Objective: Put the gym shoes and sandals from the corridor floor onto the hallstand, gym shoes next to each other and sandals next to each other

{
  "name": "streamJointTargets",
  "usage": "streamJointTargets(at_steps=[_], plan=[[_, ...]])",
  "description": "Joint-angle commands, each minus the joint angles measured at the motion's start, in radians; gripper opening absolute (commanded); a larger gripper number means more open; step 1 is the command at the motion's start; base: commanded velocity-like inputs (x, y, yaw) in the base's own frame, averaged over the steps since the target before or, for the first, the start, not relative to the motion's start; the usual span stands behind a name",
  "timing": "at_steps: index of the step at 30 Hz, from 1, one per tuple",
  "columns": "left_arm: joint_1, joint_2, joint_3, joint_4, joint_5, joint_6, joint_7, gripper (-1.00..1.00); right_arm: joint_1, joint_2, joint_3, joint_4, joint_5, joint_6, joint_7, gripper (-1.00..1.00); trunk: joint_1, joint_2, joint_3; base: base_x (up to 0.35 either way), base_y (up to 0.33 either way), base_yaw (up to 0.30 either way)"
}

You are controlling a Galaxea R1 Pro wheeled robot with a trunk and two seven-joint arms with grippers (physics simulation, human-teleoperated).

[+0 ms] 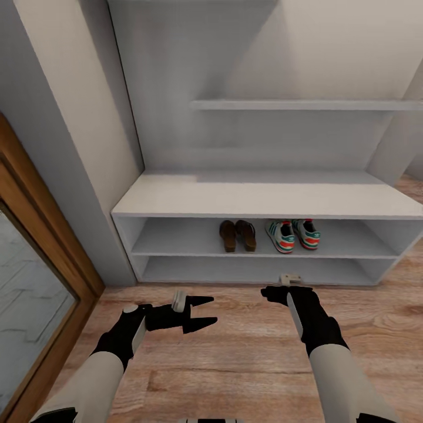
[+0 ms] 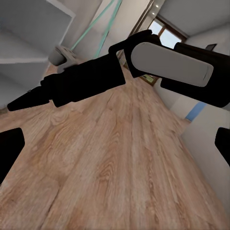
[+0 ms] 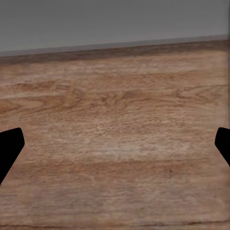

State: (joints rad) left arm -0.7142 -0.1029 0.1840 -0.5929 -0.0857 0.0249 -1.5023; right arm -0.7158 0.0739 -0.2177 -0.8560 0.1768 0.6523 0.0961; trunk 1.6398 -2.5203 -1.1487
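Though beside the sandals (image 1: 238,235), gym shoes (image 1: 292,234) on hallstand (image 1: 258,202).

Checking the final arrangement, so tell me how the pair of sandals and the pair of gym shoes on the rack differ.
The sandals are dark brown and flat; the gym shoes are white with green stripes and red patches, and look bulkier. The sandals stand on the left, the gym shoes to their right with a small gap between pairs. Both pairs share the upper cubby tier of the hallstand, each pair side by side, off the floor.

Sandals (image 1: 237,235) left of gym shoes (image 1: 293,234), upper cubby.
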Motion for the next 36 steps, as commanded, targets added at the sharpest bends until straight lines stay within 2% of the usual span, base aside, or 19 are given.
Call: streamJointTargets(at_steps=[1,36], plan=[[-0.001,-0.002,0.008,-0.001,-0.009,0.003,-0.006,1.00,-0.001,0.001,-0.005,-0.002,0.010,0.004,0.010,1.00,-0.001,0.000,0.003,0.000,0.000,-0.011],[-0.001,0.000,0.009,-0.002,-0.008,0.003,-0.006,1.00,-0.001,0.001,-0.003,0.015,0.010,0.006,0.010,1.00,-0.016,0.008,0.138,0.000,0.000,0.000]])
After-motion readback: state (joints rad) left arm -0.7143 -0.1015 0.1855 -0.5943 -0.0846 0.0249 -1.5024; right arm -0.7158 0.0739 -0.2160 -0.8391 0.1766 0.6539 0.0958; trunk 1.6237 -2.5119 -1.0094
